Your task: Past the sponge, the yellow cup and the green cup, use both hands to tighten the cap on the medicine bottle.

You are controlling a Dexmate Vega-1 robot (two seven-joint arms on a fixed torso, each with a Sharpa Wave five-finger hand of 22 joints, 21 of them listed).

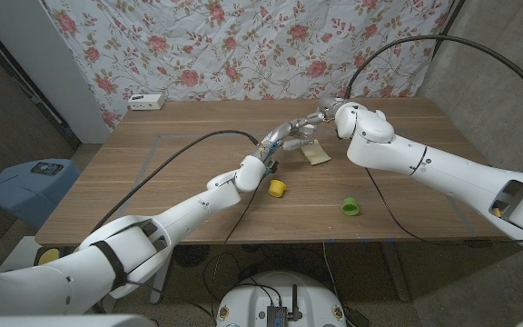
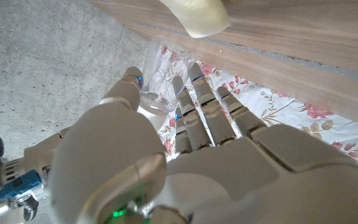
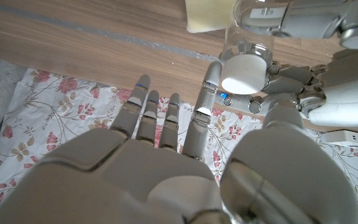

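- Nearest the camera lie two cups, one green cup (image 1: 350, 207) at the near right and one yellow cup (image 1: 278, 188) just left of it, well apart from each other.
- One left hand (image 1: 282, 136) reaches past the yellow cup toward the table's middle, its fingers (image 3: 278, 25) wrapped around the one clear medicine bottle (image 3: 248, 46), held off the tabletop.
- The bottle's single white cap (image 3: 246, 73) faces the right hand (image 1: 323, 115); the right-hand fingers (image 3: 205, 106) pinch that cap, thumb on the other side.
- One pale sponge (image 1: 315, 155) lies on the wooden table (image 1: 171, 145) just beneath the two hands.
- One white power strip (image 1: 145, 102) sits at the far left corner.
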